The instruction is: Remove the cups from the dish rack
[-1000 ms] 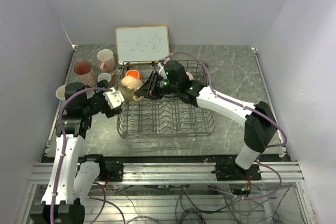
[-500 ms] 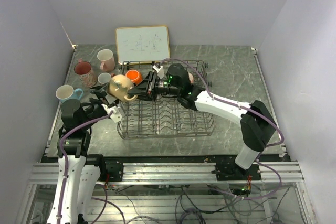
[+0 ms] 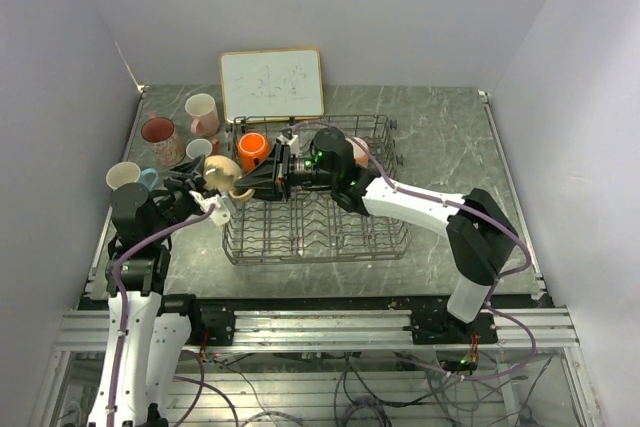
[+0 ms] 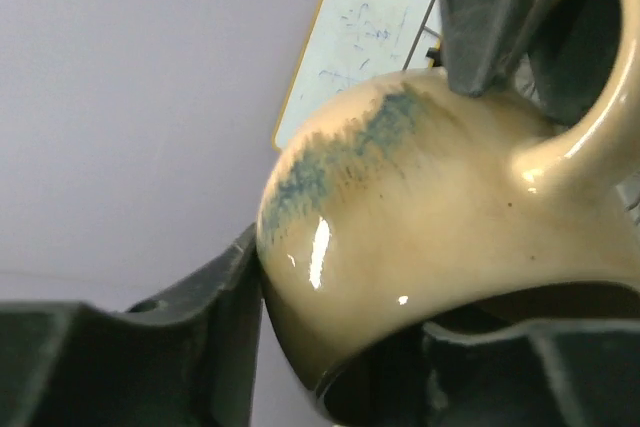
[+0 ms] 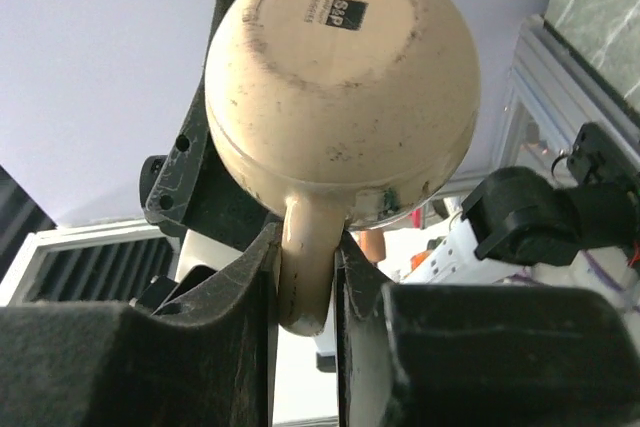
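Note:
A tan cup (image 3: 222, 179) hangs in the air just off the left end of the dish rack (image 3: 392, 245). My right gripper (image 3: 250, 179) is shut on its handle (image 5: 305, 257), and the cup's base (image 5: 340, 67) faces that camera. My left gripper (image 3: 205, 192) meets the cup from the left. One finger (image 4: 230, 297) lies against the cup's outer wall (image 4: 430, 197) and the other sits inside the mouth. An orange cup (image 3: 251, 150) stands in the rack's back left corner.
Left of the rack on the table stand a light blue cup (image 3: 125, 177), two pink cups (image 3: 158, 134) (image 3: 203, 112) and a smaller cup (image 3: 199, 150). A wood-framed whiteboard (image 3: 272, 84) leans behind the rack. Walls close in on three sides.
My right arm has carried the tan cup leftward past the rack's left end. My left gripper, wide open a second ago, has closed round the cup's wall.

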You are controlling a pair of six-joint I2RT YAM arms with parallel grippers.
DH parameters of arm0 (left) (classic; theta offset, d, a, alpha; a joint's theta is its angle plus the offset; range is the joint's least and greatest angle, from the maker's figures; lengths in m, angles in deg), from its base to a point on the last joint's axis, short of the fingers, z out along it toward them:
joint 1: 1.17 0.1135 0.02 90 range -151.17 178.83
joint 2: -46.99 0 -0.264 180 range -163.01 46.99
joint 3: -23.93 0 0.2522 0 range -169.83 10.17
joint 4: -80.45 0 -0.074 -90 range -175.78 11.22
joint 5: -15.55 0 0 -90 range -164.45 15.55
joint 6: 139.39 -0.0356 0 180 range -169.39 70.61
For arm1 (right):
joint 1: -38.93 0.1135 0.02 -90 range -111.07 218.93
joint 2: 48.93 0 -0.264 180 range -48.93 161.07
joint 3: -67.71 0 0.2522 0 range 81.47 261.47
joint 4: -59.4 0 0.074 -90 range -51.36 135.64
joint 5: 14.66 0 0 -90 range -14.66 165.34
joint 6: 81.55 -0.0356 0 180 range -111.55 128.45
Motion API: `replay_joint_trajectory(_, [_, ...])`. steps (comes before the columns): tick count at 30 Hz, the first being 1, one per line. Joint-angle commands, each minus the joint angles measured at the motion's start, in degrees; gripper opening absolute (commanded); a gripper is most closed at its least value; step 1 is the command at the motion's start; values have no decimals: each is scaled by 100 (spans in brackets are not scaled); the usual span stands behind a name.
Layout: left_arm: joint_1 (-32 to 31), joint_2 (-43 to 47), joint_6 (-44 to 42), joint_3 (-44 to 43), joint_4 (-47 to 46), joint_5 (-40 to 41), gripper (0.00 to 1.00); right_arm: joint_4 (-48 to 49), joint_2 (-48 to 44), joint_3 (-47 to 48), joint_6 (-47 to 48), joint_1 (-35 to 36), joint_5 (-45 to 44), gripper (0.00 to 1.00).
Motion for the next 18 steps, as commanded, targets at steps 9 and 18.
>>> replay_joint_trajectory(9, [-50, -631, -209, -479, 906, 480, 7, -431, -181, 371, 919, -262, 91, 45])
replay_joint_trajectory(18, [-40, -2588, 612, -1231, 1482, 2907, 7, -2859, -872, 170, 2788, -1123, -1087, 70])
